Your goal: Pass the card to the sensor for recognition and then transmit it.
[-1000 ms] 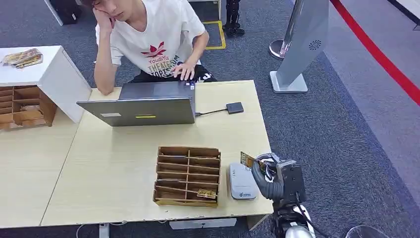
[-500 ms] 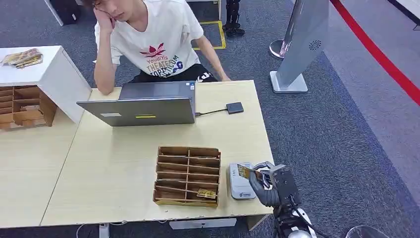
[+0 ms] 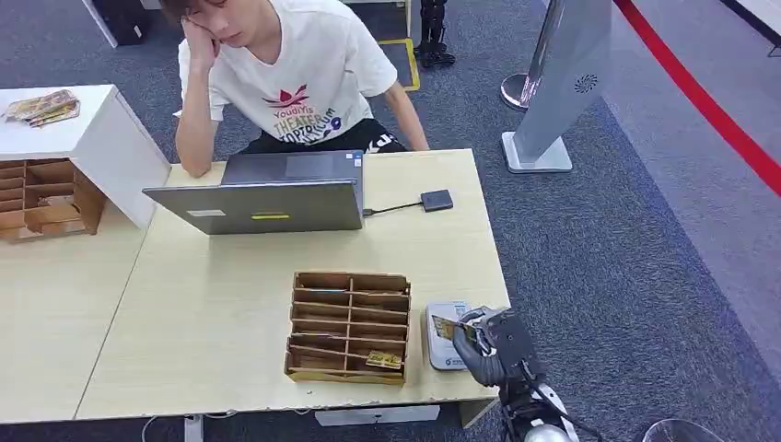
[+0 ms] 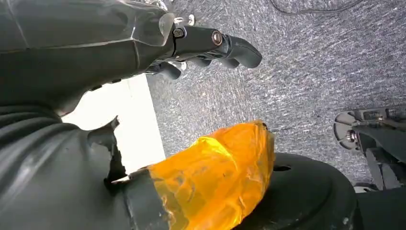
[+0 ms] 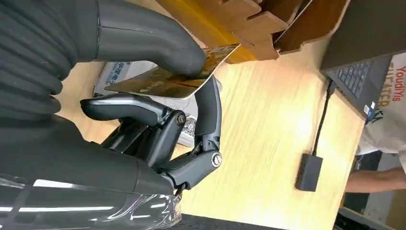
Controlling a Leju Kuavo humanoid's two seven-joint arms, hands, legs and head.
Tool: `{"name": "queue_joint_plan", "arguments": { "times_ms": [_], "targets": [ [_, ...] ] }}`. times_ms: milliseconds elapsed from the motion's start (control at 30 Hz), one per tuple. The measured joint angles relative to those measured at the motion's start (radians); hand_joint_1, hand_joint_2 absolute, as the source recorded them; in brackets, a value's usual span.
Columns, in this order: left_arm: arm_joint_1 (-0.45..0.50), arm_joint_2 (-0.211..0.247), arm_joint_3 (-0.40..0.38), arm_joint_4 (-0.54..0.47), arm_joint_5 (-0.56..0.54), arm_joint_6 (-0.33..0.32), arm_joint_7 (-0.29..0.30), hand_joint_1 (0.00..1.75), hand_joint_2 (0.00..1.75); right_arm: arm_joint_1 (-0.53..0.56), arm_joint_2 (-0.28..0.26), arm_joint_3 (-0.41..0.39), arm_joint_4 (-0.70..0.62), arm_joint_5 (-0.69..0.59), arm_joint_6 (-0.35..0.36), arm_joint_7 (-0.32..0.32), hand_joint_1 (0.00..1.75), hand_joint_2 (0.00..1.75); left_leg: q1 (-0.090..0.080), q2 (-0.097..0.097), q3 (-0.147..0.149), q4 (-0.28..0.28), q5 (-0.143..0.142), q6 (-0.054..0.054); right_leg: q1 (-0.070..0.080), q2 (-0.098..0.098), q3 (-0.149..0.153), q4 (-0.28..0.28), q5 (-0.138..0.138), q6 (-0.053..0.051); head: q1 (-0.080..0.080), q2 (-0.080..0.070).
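I have lowered my right hand (image 3: 488, 345), card (image 3: 448, 329) pinched, onto the sensor (image 3: 445, 335) since a second ago; recognition looks imminent.

- The right hand (image 3: 488, 343) held the card (image 3: 448, 329) over the sensor (image 3: 446, 334), with the wooden organizer (image 3: 348, 326) just beside on the table (image 3: 221, 304).
- Bare tabletop lay between the organizer and the laptop (image 3: 267, 193).
- An adapter (image 3: 437, 200) and its cable sat near the far edge.
- A person (image 3: 285, 74) sat beyond the laptop.
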Motion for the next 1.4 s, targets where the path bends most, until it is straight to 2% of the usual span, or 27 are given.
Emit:
{"name": "queue_joint_plan", "arguments": {
  "times_ms": [1400],
  "targets": [
    [0.0,-0.001,0.0,0.0,0.006,-0.003,0.0,0.0,0.0,-0.035,-0.008,-0.002,0.117,0.11,-0.03,0.051,1.75,1.75,0.0,0.0,0.0,0.0,0.0,0.0,0.0,0.0,0.0,0.0,0.0,0.0,0.0,0.0]
  ]
}}
